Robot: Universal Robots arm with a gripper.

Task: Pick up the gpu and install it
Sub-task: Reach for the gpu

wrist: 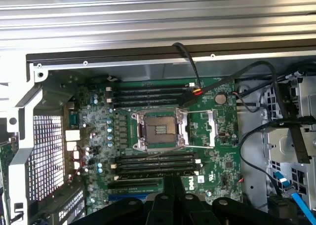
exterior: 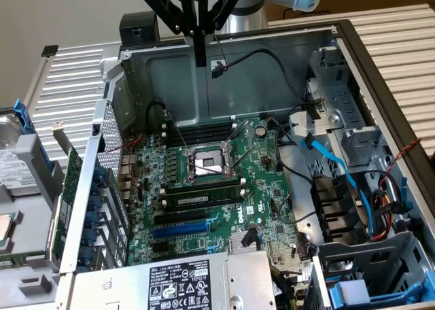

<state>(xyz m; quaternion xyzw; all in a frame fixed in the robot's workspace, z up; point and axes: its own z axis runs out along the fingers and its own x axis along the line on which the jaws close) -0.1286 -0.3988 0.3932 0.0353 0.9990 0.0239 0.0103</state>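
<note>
The pincer (exterior: 200, 58) hangs high over the open computer case (exterior: 272, 65), its two fingers pressed together with nothing between them. Straight below it lies the big green motherboard (exterior: 217, 187), with the bare processor socket (exterior: 211, 164) nearest beneath the fingertips. Farther from the pincer, toward the power supply (exterior: 177, 283), sit the long expansion slots (exterior: 180, 230), and none of them has a card in it. Well off to the exterior view's left of the pincer, and lower, a thin green card with a silver bracket stands on edge outside the case's perforated wall; I take that for the gpu (exterior: 68, 187). By my reckoning the job has barely begun: the card is not picked up and nothing is installed.
</note>
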